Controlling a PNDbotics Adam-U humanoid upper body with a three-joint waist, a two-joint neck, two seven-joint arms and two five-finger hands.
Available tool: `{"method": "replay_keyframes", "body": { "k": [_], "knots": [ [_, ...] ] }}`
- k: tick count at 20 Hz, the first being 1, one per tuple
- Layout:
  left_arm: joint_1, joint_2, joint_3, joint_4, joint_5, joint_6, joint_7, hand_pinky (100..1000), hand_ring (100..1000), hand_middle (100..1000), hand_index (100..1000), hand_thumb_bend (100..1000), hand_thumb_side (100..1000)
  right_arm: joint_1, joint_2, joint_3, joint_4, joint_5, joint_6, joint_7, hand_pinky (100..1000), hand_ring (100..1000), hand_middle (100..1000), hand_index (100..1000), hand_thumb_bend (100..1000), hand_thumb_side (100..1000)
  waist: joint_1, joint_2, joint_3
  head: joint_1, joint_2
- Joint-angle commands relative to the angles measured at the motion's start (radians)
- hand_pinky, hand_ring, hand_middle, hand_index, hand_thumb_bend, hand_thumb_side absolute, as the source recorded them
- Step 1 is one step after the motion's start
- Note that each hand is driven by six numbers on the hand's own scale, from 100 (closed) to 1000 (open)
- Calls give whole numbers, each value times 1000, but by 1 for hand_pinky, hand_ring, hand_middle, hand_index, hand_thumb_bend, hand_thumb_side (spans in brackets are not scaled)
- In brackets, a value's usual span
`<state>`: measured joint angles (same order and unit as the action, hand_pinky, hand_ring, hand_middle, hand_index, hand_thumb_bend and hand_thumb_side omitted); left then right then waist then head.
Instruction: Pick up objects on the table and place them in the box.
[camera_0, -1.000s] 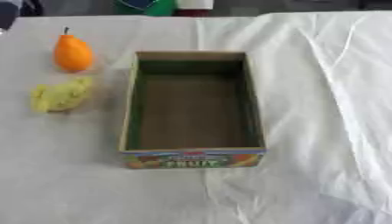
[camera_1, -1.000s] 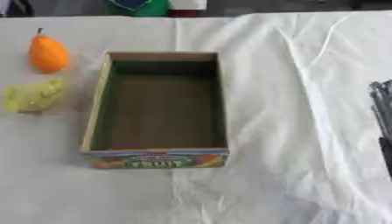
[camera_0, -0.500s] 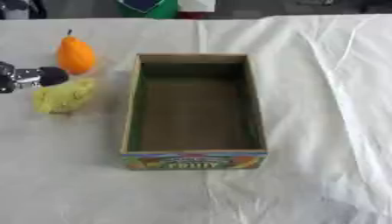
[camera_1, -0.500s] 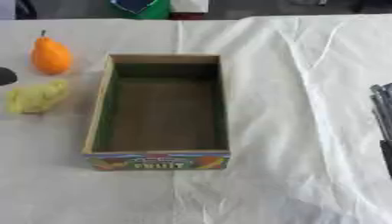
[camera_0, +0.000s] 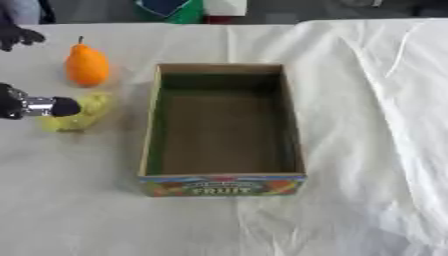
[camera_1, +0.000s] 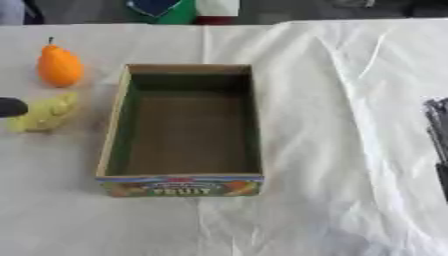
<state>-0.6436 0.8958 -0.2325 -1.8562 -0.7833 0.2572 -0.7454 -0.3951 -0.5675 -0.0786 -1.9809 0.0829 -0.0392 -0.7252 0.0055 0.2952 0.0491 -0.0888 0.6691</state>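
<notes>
Box (camera_0: 223, 184) sits mid-counter (camera_0: 367, 100), empty. Orange pear (camera_0: 87, 65) and yellow fruit (camera_0: 77, 115) lie left of it. Left robot hand (camera_0: 35, 106) is above the yellow fruit, not gripping it; right robot hand (camera_1: 437, 135) at right edge, unclear.

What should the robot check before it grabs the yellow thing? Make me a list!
1. Box empty and open on top: ok.
2. Yellow thing on the cloth, outside the box: ok.
3. Left hand beside the yellow thing: ok, a fingertip is above its left edge.
4. Fingers curled round it yet: no, the hand is open.
5. Orange pear standing apart, behind the yellow thing: ok.
6. Right hand out of the way: ok, at the right edge.
</notes>
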Motion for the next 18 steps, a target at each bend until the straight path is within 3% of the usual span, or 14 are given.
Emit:
{"method": "replay_keyframes", "body": {
  "k": [1,6,13,18],
  "knots": [
    [-23,4,1,30,46,0,-8,681,821,846,984,714,905,-5,-26,-4,-19,-6,0,3,622,658,546,686,100,600,2,-21,-1,3,-12],
    [-40,-19,-16,87,83,0,-6,680,834,862,987,697,859,-2,-24,-4,-19,-8,1,3,622,659,546,687,100,600,1,-20,-3,9,-13],
    [-70,-56,-50,188,50,-28,-16,690,845,878,993,762,833,0,-22,-3,-19,-10,2,5,623,659,546,687,100,602,1,-18,-6,15,-13],
    [-91,-85,-69,263,-5,-52,-2,685,844,875,990,674,723,0,-20,0,-19,-12,3,8,623,660,545,687,100,602,2,-16,-9,20,-9]
  ]
}}
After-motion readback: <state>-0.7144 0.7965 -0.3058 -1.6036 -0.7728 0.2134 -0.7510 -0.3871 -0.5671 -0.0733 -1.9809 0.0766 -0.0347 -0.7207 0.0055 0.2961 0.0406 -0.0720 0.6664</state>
